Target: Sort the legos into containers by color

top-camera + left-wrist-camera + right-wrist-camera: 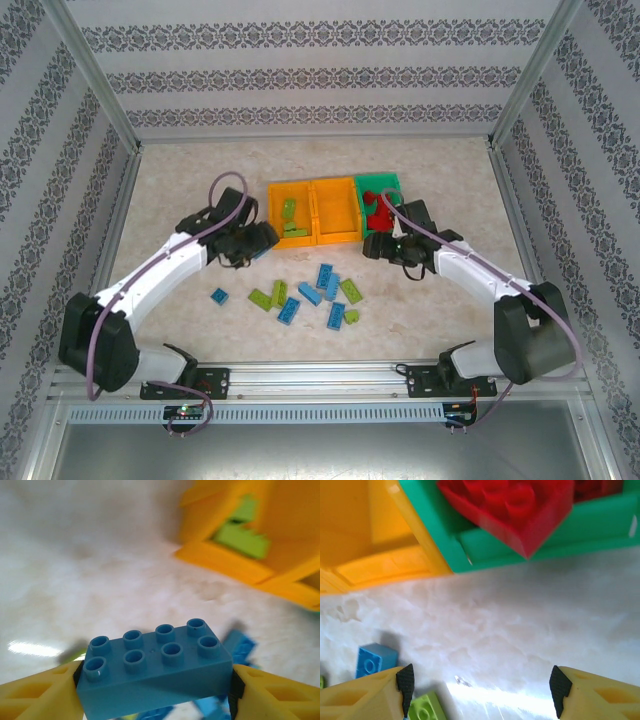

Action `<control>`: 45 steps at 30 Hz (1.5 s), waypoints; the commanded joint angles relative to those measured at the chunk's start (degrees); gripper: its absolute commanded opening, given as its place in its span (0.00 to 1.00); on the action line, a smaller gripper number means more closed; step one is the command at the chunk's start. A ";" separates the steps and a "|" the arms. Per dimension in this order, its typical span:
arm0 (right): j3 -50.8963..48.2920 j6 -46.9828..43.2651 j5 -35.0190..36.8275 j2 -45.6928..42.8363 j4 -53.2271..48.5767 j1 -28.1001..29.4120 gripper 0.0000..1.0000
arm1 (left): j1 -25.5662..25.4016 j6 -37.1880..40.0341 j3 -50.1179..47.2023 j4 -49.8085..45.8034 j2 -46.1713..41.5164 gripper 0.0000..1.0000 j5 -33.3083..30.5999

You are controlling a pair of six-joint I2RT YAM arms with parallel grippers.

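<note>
Left pincer [156,682] clamped end to end on a blue brick [155,662], studs up, just left of the left orange bin [274,222], which holds green bricks [289,212]. Judgement: blue goes to the middle orange bin [335,237], which looks bare; carry it level, clear the near wall, release low over the centre; loose bricks [318,295] lie nearer on the desk [170,200]. Right pincer [480,685] jaws apart, nothing between, just near of the green bin [485,550] holding red bricks [510,505].

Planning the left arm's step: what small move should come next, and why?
Probably carry the blue brick, gripped in the left hand, over the middle orange bin. The left orange bin already holds lime bricks, the green bin holds red bricks, and the middle one looks empty.
</note>
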 commanded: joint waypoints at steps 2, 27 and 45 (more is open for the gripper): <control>-3.98 1.02 1.64 -4.11 -0.66 0.49 0.75 | -1.80 5.18 12.14 3.33 9.45 0.70 3.65; -13.06 6.88 6.14 -13.62 -4.96 18.98 0.72 | -4.12 6.05 48.67 2.37 44.54 0.84 12.07; -10.31 7.71 9.81 -9.53 -6.67 33.61 0.67 | -4.86 11.12 36.12 0.15 30.46 0.99 4.08</control>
